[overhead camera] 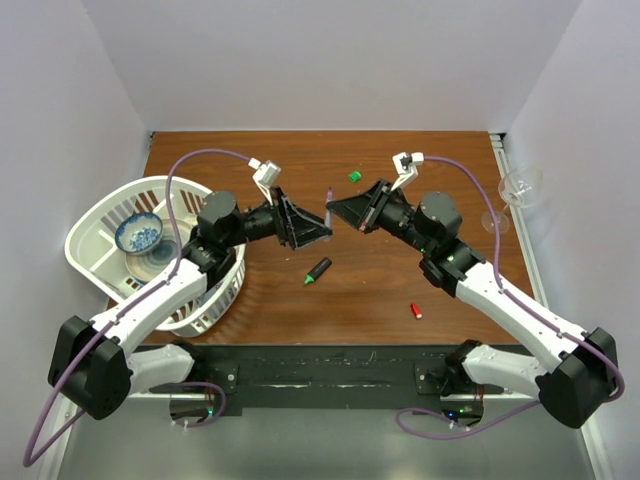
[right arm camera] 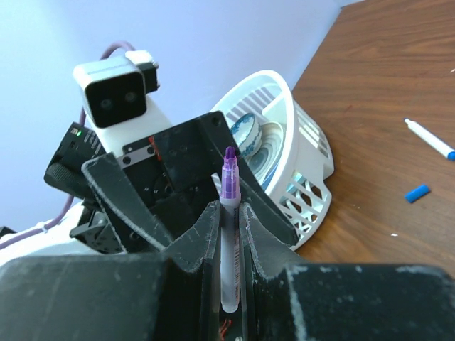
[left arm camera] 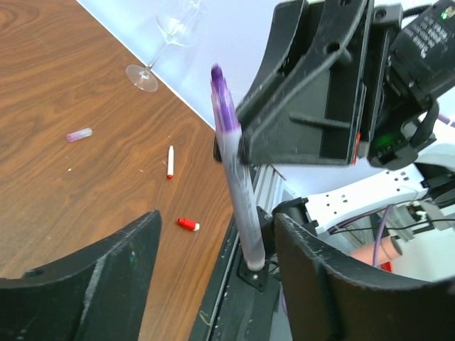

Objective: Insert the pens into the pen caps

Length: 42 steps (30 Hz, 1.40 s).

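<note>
- Over the middle of the tabletop (overhead camera: 280,300), the right claw (right arm camera: 229,217) is clamped on a thin, uncapped purple-tipped pen (left arm camera: 238,192), held off the wood roughly upright, tip up.
- Facing it, the left claw (left arm camera: 217,213) stands with its jaws wide apart and empty, the pen's shaft just in front of them.
- We judge the step in hand to be handing this pen to the left claw; no cap is on it, and neither claw holds one.
- The next move, as we read it, is for the left claw to close on the pen's shaft and take it over. A pale lilac cap (left arm camera: 79,134) lies toward the right edge and looks like the match.
- Also uncapped are a black marker (overhead camera: 317,270) just on the near side of the middle, a red-tipped pen (left arm camera: 170,161), and a blue-tipped pen (right arm camera: 430,140) with a blue cap (right arm camera: 417,192) near it.
- A green cap (overhead camera: 354,176) lies toward the far edge, and a red cap (overhead camera: 416,311) lies close to the near edge.
- A basket (overhead camera: 160,184) holding a bowl (overhead camera: 138,235) sits at the left edge.
- A wine glass (overhead camera: 520,188) stands by the far right corner, near the lilac cap, and we think a reach there risks toppling it.
</note>
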Available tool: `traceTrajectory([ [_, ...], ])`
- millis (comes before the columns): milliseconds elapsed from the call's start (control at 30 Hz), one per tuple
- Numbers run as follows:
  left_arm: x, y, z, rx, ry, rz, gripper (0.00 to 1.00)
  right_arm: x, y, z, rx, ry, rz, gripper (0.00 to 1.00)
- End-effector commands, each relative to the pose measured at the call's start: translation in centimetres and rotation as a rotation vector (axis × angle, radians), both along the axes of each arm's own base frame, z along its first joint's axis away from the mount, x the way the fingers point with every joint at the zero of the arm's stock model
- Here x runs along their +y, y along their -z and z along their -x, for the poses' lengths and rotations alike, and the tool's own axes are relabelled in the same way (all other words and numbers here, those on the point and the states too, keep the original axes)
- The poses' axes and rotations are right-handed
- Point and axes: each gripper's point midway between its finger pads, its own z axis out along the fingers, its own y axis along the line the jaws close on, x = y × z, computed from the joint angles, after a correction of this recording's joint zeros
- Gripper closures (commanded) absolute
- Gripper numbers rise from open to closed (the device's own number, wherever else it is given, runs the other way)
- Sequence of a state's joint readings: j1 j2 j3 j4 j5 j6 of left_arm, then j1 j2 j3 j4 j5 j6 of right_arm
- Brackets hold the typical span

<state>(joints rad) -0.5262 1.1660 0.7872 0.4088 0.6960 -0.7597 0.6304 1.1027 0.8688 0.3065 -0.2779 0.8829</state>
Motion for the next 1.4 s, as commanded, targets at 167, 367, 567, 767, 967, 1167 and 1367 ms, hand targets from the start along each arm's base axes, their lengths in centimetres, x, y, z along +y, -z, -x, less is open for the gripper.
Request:
traceTrajectory([
  [167, -1.0, -2.9, 0.5, -0.048, 0.073, 0.102, 0.64, 1.2, -1.0, -0.1, -0.03, 0.003, -0.03, 1.0],
  [367, -0.7, -3.4, 1.7, -0.068, 0.108, 0.117, 1.0, 1.0, -1.3, 0.3, -0.086, -0.008, 0.046, 0.79],
  [567, 1.1, -1.9, -0.3, -0.153, -0.056, -0.086, 1.0, -1.5, -0.5, -0.9, -0.195, 0.072, 0.356, 0.44],
  [767, 4.8, 2.0, -0.9, -0.147, -0.214, -0.338, 1.0, -7.1, 3.3, -3.9, -0.207, 0.266, 0.702, 0.44],
  [967, 8.1, 3.8, -1.0, -0.213, -0.345, -0.45, 1.0, -15.6, 10.8, -9.9, 0.186, 0.462, 0.912, 0.46],
  [1167, 9.4, 4.6, -0.9, -0.235, -0.391, -0.491, 1.0, -21.1, 16.2, -10.8, 0.746, 0.911, 0.761, 0.51],
  [1367, 9.7, 4.2, -0.4, -0.25, -0.396, -0.478, 1.0, -21.6, 17.6, -12.0, 0.981, 1.189, 0.557, 0.51],
])
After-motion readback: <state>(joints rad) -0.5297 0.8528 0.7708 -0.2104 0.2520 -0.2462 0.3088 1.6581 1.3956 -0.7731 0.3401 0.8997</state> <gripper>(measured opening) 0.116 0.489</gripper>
